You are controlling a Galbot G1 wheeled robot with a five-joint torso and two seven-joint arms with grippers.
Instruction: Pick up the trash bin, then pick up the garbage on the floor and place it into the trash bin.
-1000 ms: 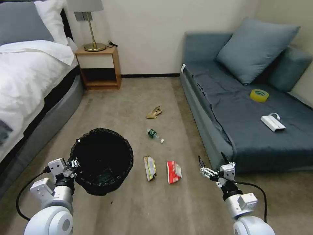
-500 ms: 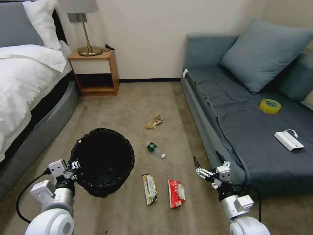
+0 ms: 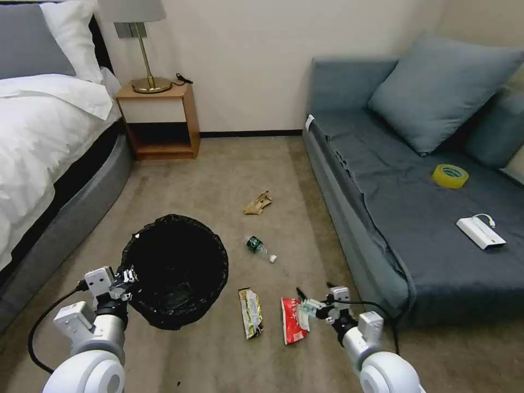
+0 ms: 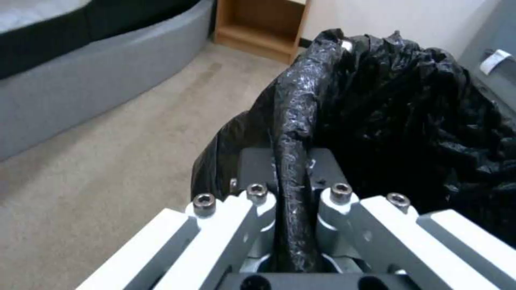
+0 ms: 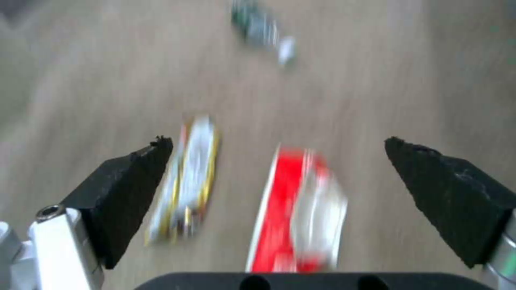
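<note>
Now we are holding the trash bin (image 3: 174,270) by its rim in our left gripper (image 3: 126,277), so our wide-open right gripper (image 3: 312,302) can grab the red-white wrapper (image 3: 292,319).

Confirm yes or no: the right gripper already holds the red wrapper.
No. In the right wrist view the right gripper is open, its fingers spread wide above the red wrapper lying on the floor.

Beige carpet (image 3: 218,180), bed (image 3: 38,142), blue sofa (image 3: 415,218)
</note>
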